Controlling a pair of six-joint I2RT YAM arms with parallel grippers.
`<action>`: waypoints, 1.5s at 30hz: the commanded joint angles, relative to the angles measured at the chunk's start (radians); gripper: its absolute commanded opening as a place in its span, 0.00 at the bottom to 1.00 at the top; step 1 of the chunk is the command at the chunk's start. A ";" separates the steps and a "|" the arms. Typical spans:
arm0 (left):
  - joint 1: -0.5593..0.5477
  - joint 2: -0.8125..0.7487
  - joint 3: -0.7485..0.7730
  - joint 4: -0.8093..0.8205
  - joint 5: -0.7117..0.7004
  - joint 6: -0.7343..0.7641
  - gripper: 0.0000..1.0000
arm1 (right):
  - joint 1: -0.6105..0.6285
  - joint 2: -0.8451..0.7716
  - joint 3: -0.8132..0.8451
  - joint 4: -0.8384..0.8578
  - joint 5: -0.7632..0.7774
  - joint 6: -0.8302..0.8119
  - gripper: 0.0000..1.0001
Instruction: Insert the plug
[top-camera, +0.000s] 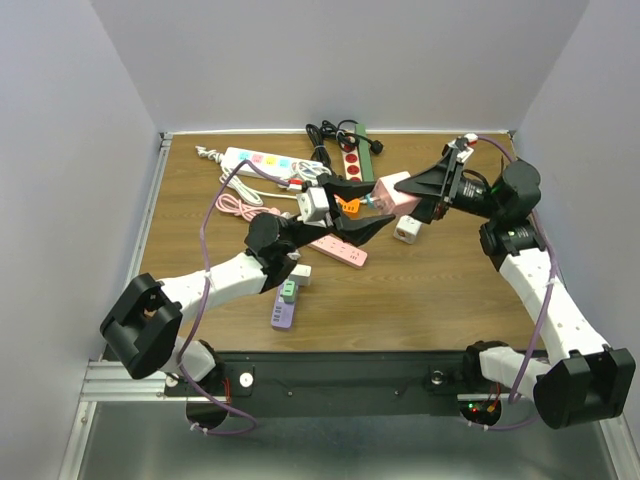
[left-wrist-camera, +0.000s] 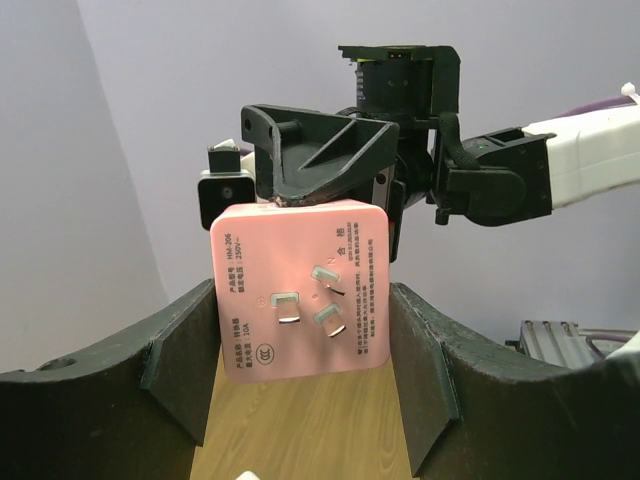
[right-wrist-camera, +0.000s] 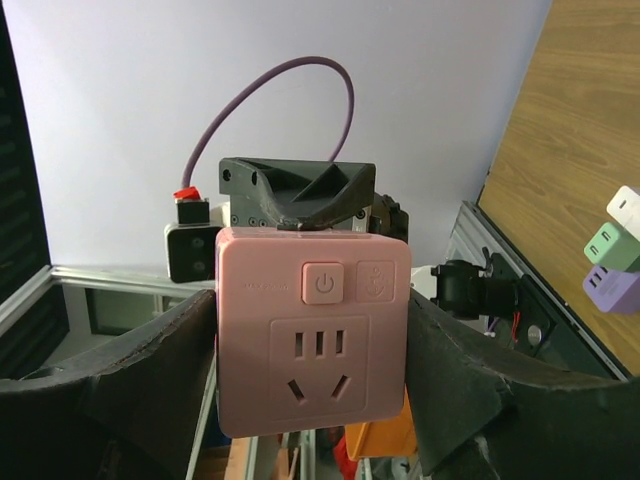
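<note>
The plug (top-camera: 397, 193) is a pink cube adapter held in the air above the table's back middle, between both arms. The left wrist view shows its three-pronged face (left-wrist-camera: 300, 305). The right wrist view shows its socket face (right-wrist-camera: 315, 385) with a power button. My left gripper (top-camera: 372, 207) grips it from the left, its fingers pressed on both flanks (left-wrist-camera: 300, 300). My right gripper (top-camera: 418, 188) meets it from the right, and its fingers also touch both sides (right-wrist-camera: 312, 320). A pink power strip (top-camera: 338, 250) lies on the wood below.
A white power strip (top-camera: 262, 162) and another with red sockets (top-camera: 355, 150) lie at the back among tangled cords. A white cube adapter (top-camera: 405, 231) sits under the right gripper. Green (top-camera: 288, 290) and purple (top-camera: 282, 315) adapters lie near the left forearm.
</note>
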 joint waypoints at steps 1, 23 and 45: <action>-0.004 -0.031 -0.016 0.036 0.006 -0.053 0.25 | 0.006 -0.035 -0.009 0.150 0.038 -0.015 0.00; 0.051 -0.074 -0.123 -0.259 -0.134 -0.091 0.90 | -0.030 0.116 -0.012 0.169 0.149 -0.323 0.00; 0.039 0.306 0.361 -1.240 -0.612 -0.532 0.82 | -0.081 0.216 0.046 -0.204 0.496 -1.012 0.00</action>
